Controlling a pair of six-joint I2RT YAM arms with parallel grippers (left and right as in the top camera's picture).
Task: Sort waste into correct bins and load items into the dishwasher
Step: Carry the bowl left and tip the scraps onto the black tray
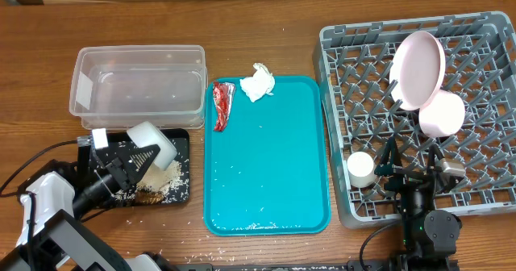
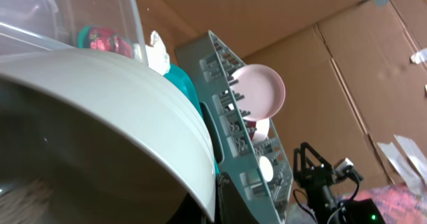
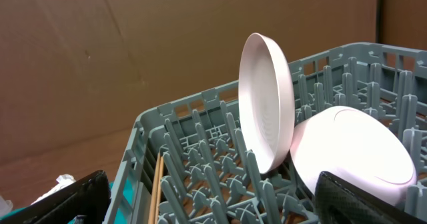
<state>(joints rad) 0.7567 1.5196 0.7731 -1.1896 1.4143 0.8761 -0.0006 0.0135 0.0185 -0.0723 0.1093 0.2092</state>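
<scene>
From overhead, the left gripper [image 1: 135, 156] is clamped on the rim of the white bowl [image 1: 153, 141], holding it tipped over the black tray [image 1: 182, 142]. Loose rice [image 1: 167, 182] and a brown lump [image 1: 148, 196] lie in that tray. The clear tub [image 1: 137, 81] sits just behind the black tray. On the teal tray [image 1: 270, 166] in the middle, the red wrapper [image 1: 222, 106] and the crumpled napkin [image 1: 258, 83] lie near the far edge. At the right, the dish rack [image 1: 484, 77] holds the pink plate [image 1: 418, 69] on edge, the pink bowl [image 1: 442, 114] touching it, and the white cup [image 1: 360, 168] at the near left corner. The right gripper [image 1: 411, 160] hangs over the rack's near edge with its fingers spread apart and nothing between them.

The left wrist camera is mostly filled by the white bowl's curved wall [image 2: 100, 117]. Past it show the tub's corner [image 2: 67, 11], the wrapper [image 2: 103, 39], the napkin [image 2: 158, 51] and the rack [image 2: 227, 71] with the plate [image 2: 261, 91] standing in it. The gripper's own fingers show at the bottom edge there.

The right wrist camera shows two black fingers [image 3: 73, 197] wide apart at the bottom corners. Ahead, the plate [image 3: 267, 104] stands between pegs and the pink bowl [image 3: 353, 154] leans against it. Thin wooden sticks, probably the chopsticks [image 3: 158, 187], lie in the rack's left side.
</scene>
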